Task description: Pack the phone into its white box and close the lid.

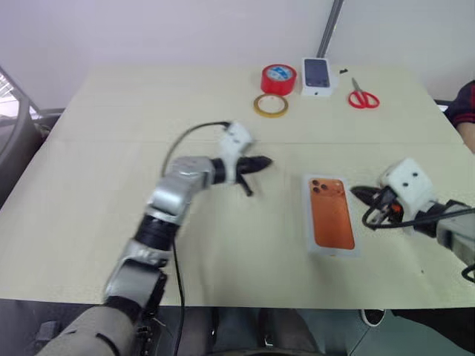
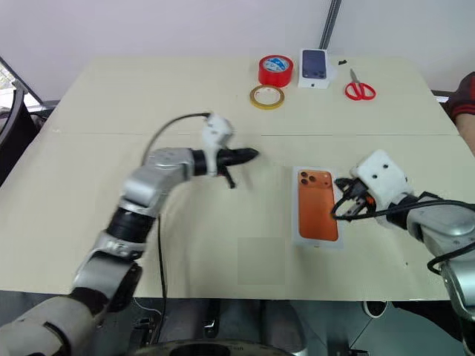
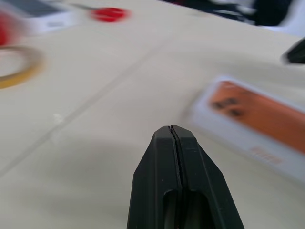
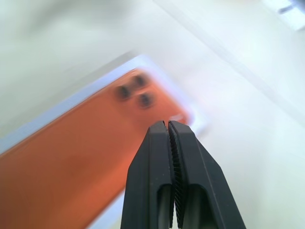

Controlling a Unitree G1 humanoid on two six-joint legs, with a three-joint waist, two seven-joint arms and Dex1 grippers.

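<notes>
The left gripper [image 1: 261,162] was seen at the middle of the table [image 1: 111,170], its two black fingers pressed tight together with nothing held. Just to its right, the white box lay closed, the orange phone [image 1: 331,213] pictured on its lid, back side up, with its lenses at the far end. Right beside the box, the right gripper [image 1: 361,193] was kept squeezed closed and empty too. At the far edge, two rolls of tape [image 1: 278,78], a small carton [image 1: 318,76] and red scissors [image 1: 363,96] were lined up
</notes>
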